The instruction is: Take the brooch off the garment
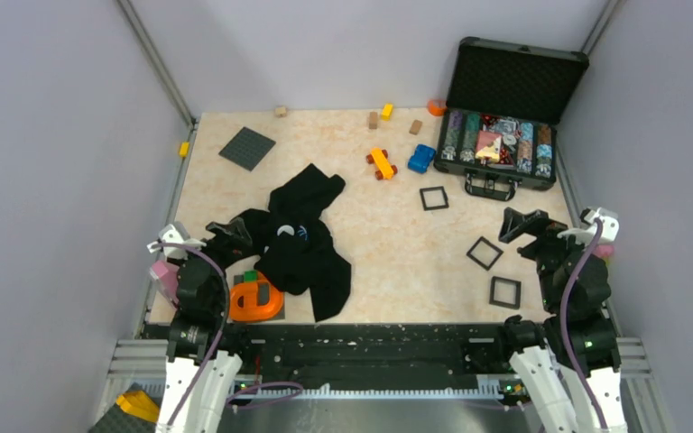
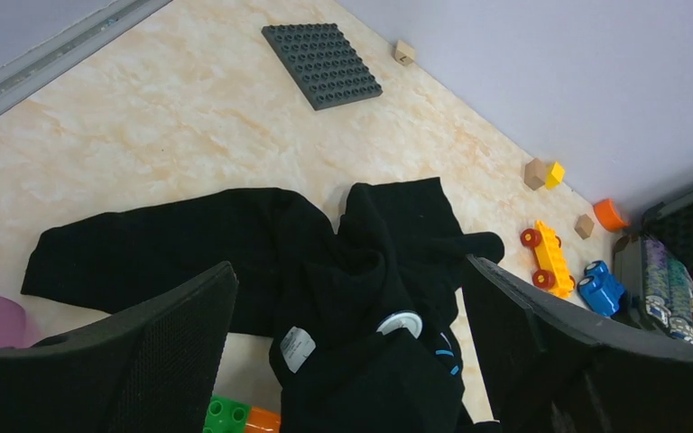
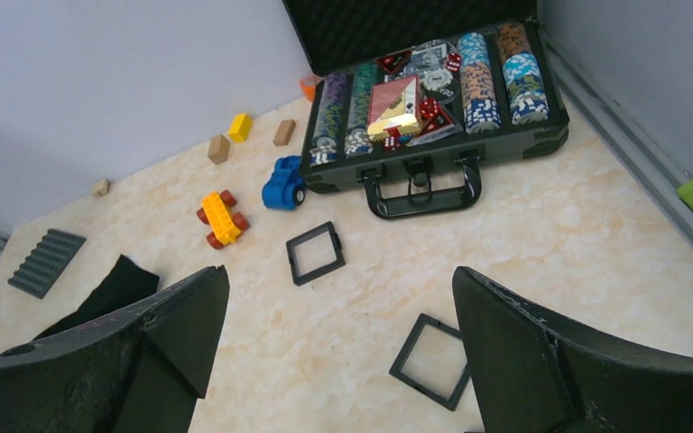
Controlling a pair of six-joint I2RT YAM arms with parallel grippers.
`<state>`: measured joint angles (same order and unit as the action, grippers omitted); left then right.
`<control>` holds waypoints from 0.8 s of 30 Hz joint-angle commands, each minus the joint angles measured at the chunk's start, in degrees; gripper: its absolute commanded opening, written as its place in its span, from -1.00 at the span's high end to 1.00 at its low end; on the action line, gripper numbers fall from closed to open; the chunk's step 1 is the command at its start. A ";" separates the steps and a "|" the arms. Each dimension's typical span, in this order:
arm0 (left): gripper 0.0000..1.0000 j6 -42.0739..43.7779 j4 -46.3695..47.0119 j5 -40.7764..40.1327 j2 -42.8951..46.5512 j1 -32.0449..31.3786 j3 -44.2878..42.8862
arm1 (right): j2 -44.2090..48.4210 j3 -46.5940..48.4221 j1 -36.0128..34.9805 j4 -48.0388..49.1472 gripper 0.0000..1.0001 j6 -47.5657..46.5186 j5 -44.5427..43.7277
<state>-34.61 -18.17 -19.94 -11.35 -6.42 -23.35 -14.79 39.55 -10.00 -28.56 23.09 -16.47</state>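
1. Brooch (image 2: 401, 323): a small round silvery-white disc, fixed on the black garment (image 2: 235, 244). The garment lies crumpled at the left-centre of the table (image 1: 397, 262). From above, the disc shows as a pale speck near the middle of the cloth.
2. Left gripper (image 2: 350, 267): it hangs over the near-left edge of the garment, fingers spread wide, holding nothing. In its wrist view the brooch lies ahead, between the two fingers and nearer the right one.
3. Right gripper (image 3: 339, 271): it hovers well apart at the right side of the table, also spread and empty.
4. We judge the step in hand to be the approach. We would lower the left gripper centred on the disc, so its fingers straddle the rim and do not gather loose folds.
5. A white label (image 2: 297, 347) sits near the brooch on the same fold, and we must not mistake it for the target.
6. The cloth will probably rise with the disc. We could press the right gripper on the garment just beside the brooch while the left pulls.
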 commanded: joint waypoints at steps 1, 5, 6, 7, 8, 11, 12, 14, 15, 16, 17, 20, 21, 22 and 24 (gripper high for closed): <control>-0.97 -1.07 -0.93 -0.48 0.93 0.00 -2.86 | 0.95 1.82 -0.33 1.89 -0.94 -0.81 -0.93; -0.96 -0.75 -1.24 -0.31 1.23 0.00 -2.93 | 1.15 2.05 -0.29 1.39 -0.94 -0.85 -0.65; -0.96 -0.49 -1.29 0.18 1.13 0.00 -2.95 | 1.19 2.07 -0.32 1.40 -0.94 -0.75 -0.49; -0.96 -0.20 -1.51 0.93 1.09 0.00 -3.07 | 1.18 2.10 -0.33 1.41 -0.94 -0.79 -0.12; -0.96 -0.04 -1.71 1.75 0.91 0.00 -3.16 | 1.12 2.19 -0.31 1.48 -0.94 -0.89 0.43; -0.96 0.06 -2.33 3.67 0.28 0.00 -3.38 | 0.90 1.90 -0.34 1.95 -0.94 -1.35 2.77; -0.96 -0.43 -2.91 3.79 -0.13 -0.01 -3.43 | 0.90 1.73 -0.29 2.12 -0.93 -1.37 3.58; -0.96 -1.26 -4.04 3.77 -0.87 0.00 -3.75 | 1.10 1.08 -0.33 2.60 -0.92 -1.43 4.89; -0.96 -2.03 -5.00 3.74 -1.34 0.00 -3.99 | 1.13 0.65 -0.29 3.25 -0.91 -1.42 5.59; -0.96 -3.13 -6.05 3.55 -1.64 0.00 -4.06 | 1.09 0.29 -0.35 3.65 -0.90 -1.35 6.08; -0.96 -3.68 -6.53 4.04 -1.96 0.00 -4.00 | 0.84 -0.01 -0.35 4.01 -0.90 -0.98 6.40; -0.95 -4.24 -5.46 7.94 -3.23 0.00 -2.46 | -1.16 -0.32 -0.34 5.13 -0.89 -0.18 7.80; -0.94 -5.03 -4.49 10.26 -3.96 0.00 -1.66 | -2.36 -0.39 -0.29 5.87 -0.90 0.20 8.42; -0.94 -5.19 -2.18 14.34 -5.06 0.00 -0.48 | -4.08 -0.54 -0.36 7.17 -0.89 0.32 10.84; -0.93 -6.70 1.92 23.20 -8.19 0.00 1.52 | -7.68 -0.62 -0.33 9.03 -0.88 0.44 15.08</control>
<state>-37.76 -22.28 -10.72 -15.20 -6.42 -24.64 -16.29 39.35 -10.00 -25.04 22.79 -8.93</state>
